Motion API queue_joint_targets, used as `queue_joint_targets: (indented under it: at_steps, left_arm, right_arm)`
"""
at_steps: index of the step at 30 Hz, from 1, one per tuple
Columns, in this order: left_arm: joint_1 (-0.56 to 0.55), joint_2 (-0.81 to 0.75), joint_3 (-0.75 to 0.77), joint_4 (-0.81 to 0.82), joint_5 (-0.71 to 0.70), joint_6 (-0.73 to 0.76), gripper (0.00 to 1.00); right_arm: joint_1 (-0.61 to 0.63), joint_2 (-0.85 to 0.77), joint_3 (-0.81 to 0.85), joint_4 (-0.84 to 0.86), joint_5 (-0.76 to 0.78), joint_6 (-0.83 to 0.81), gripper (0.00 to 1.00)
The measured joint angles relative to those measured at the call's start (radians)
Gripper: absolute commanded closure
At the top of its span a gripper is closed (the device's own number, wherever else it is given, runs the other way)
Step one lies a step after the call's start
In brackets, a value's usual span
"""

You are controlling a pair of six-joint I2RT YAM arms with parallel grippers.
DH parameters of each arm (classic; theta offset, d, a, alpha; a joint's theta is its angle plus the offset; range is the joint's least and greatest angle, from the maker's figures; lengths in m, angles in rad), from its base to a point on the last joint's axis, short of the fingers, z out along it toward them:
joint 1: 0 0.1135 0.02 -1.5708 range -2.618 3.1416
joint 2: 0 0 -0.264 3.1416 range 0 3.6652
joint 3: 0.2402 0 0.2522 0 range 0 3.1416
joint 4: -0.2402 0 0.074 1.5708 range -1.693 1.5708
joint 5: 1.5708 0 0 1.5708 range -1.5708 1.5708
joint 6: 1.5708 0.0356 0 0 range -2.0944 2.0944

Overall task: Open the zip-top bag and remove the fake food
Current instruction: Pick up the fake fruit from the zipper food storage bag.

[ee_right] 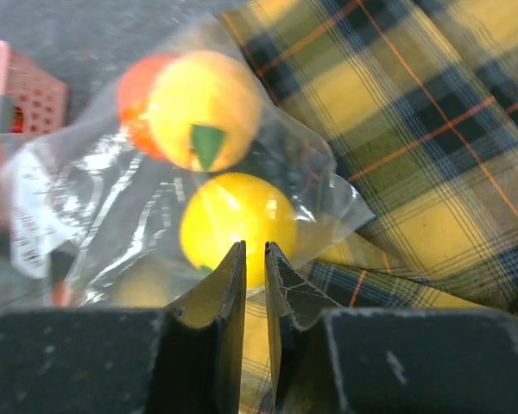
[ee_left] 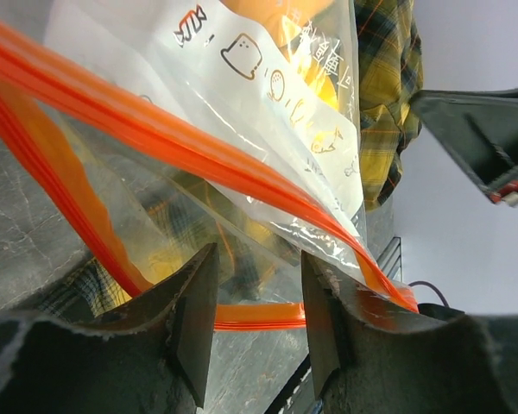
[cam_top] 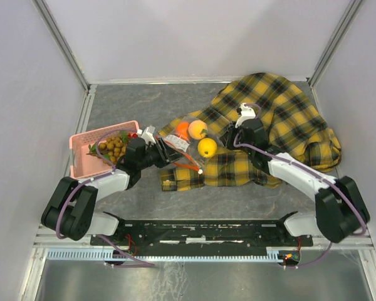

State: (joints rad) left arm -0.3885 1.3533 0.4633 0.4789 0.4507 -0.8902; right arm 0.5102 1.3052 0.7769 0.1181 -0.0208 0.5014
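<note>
A clear zip-top bag (cam_top: 187, 143) of fake food (cam_top: 197, 130) lies on the left lobe of a yellow-black plaid cloth (cam_top: 282, 119) spread over the grey counter (cam_top: 131, 103). A yellow fruit (cam_top: 207, 148) and two orange-toned ones show through the film, and a grape bunch (cam_top: 113, 147) sits in a pink basket (cam_top: 81, 164) just off the cloth's left edge. The left fingers (ee_left: 194, 319), at that left edge, stand apart and unclenched, with the bag's mouth film and its red-orange zip strip (ee_left: 155, 129) running across the gap. The right fingers (ee_right: 224, 302), over the cloth's middle at the bag's far corner, stand almost together beside the yellow fruit; whether they pinch any film cannot be told. The bag looks light, limp and slippery, likely to crumple and slide rather than resist. The hard round fruit inside will probably roll and shift the weight. The stiffer zip strip appears the surest hold, one lip for each arm, with the closed bottom corner as an anchor.
</note>
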Motion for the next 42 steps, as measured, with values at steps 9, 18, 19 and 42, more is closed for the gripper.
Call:
queue_joint_targets:
  at_steps: [9, 18, 19, 42]
  left_arm:
    - [0.000, 0.021, 0.000, 0.018, 0.000, 0.000, 0.47]
    - [0.000, 0.062, 0.001, 0.028, -0.001, 0.002, 0.42]
    - [0.000, 0.069, 0.002, 0.027, -0.001, 0.002, 0.41]
    - [0.000, 0.142, 0.090, -0.079, -0.040, 0.123, 0.27]
  right_arm:
    - [-0.007, 0.235, 0.074, -0.039, 0.048, 0.007, 0.82]
    - [-0.014, 0.325, 0.138, -0.017, -0.079, -0.032, 0.81]
    - [-0.015, 0.333, 0.138, -0.010, -0.104, -0.036, 0.81]
    - [-0.015, 0.421, 0.193, 0.005, -0.298, -0.052, 0.74]
